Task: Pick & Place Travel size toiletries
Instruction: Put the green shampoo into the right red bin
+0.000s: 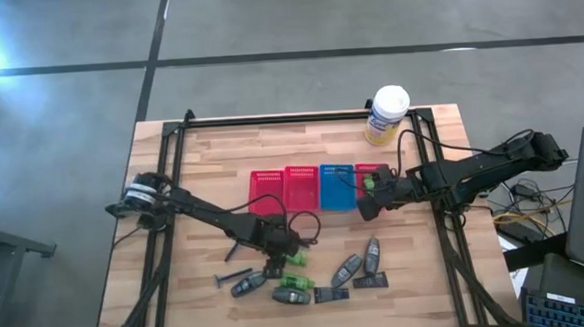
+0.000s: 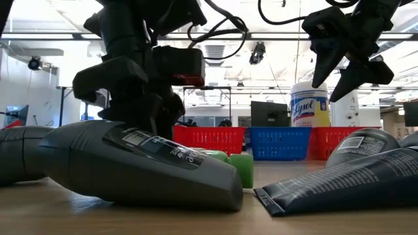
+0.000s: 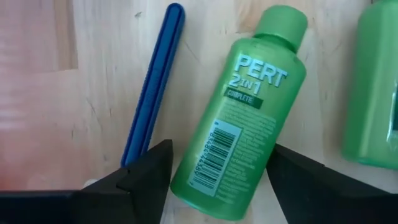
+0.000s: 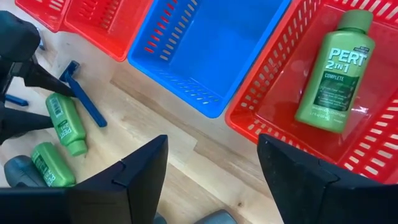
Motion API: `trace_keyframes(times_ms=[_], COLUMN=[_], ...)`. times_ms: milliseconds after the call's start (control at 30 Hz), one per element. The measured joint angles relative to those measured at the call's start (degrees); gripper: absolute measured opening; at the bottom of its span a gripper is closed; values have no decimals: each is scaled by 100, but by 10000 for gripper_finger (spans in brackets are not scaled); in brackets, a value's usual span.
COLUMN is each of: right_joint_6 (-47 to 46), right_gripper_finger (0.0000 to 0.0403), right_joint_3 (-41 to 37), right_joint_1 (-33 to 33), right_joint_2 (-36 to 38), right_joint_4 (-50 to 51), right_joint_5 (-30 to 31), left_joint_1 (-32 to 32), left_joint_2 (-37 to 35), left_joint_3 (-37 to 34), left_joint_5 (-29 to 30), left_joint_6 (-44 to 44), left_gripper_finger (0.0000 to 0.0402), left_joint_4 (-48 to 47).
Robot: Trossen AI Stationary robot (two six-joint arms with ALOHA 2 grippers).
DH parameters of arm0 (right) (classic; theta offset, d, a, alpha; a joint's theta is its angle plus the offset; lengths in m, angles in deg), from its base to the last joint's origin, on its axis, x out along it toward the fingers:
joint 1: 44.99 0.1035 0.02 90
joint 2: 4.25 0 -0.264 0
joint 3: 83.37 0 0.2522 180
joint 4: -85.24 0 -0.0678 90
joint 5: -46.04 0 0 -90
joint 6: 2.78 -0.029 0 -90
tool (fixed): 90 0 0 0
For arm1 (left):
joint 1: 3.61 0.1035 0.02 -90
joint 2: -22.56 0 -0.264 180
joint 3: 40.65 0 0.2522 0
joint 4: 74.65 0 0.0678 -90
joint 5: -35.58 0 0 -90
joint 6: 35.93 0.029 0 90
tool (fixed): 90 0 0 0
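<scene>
The left gripper (image 3: pixel 214 171) sits low over the front middle of the table (image 1: pixel 212 158), its two dark fingers (image 3: pixel 146 171) spread on either side of the lower half of a green bottle (image 3: pixel 239 118) that lies flat on the wood; small gaps show on both sides, so the fingers straddle it without clamping. Just beside that bottle lies a blue razor (image 3: pixel 152 84), and the edge of a second green bottle (image 3: pixel 376 87) lies on its other side. The right gripper (image 4: pixel 211 171) hangs released and empty above the right end of the row of baskets, over the seam between the blue basket (image 4: pixel 211 50) and the rightmost red basket (image 4: pixel 273 106). A third green bottle (image 4: pixel 336 71) lies inside that red basket. In the high view, grey tubes (image 1: pixel 346 271) and flat dark sachets (image 1: pixel 331 295) are scattered along the table's front edge, near the left gripper. A yellow canister with a white lid (image 1: pixel 387 113) stands at the back of the table, behind the baskets.
</scene>
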Motion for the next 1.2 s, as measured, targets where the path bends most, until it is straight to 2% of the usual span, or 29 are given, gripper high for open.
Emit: trace_keyframes(times_ms=[200, 367, 567, 800, 933, 1000, 1200], right_joint_6=[-66, -50, 204, 106, -71, -127, -177], right_gripper_finger=[235, 240, 255, 267, 276, 281, 296], right_joint_3=[0, 0, 0, 0, 1, 0, 2], right_joint_1=[2, 4, 15, 146, 102, -3, -221], right_joint_2=[0, 0, 0, -2, -69, -135, -555], right_joint_4=[-68, -506, -1216, -1729, -2265, -2605, -3325], right_joint_5=[-184, -217, -447, -491, -431, -425, -426], left_joint_1=[-1, -4, -8, 232, 465, 616, 1062], left_joint_2=[7, -4, -285, -1308, -1846, -1920, -1831], left_joint_3=[0, 0, -28, -18, -11, -7, 86], left_joint_5=[-160, -235, -362, 234, 782, 948, 944], left_joint_6=[334, 324, 300, 112, 149, 330, 892], left_gripper_finger=[209, 170, 155, 151, 150, 150, 149], left_joint_4=[26, 37, -276, -736, -465, -268, 129])
